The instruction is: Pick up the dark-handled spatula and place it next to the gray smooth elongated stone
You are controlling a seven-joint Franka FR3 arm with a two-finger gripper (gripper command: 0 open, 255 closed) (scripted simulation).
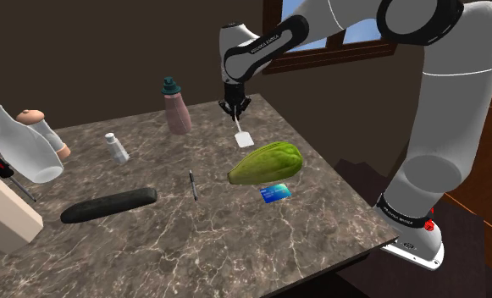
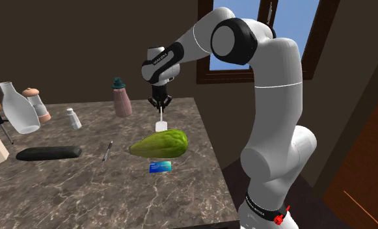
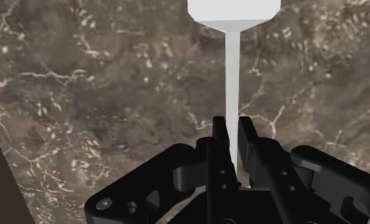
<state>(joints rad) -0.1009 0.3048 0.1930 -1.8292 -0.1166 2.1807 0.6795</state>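
Observation:
My gripper (image 1: 234,108) (image 2: 159,103) (image 3: 232,126) is shut on the thin shaft of a spatula (image 1: 242,135) (image 2: 160,122) (image 3: 232,76). The spatula is drawn pale white and hangs blade down over the far side of the marble table (image 1: 235,245). Its handle end is hidden between the fingers. The stone (image 1: 108,205) (image 2: 49,153) is a dark, smooth, elongated shape. It lies flat near the shoulder view's left, well away from the gripper.
A green oblong fruit (image 1: 267,162) (image 2: 159,143) and a blue card (image 1: 275,194) lie just below the spatula. A pen (image 1: 193,184) lies between fruit and stone. A pink bottle (image 1: 177,107), small shaker (image 1: 116,147), glass carafe (image 1: 24,146) and beige box (image 1: 2,212) stand along the back and left.

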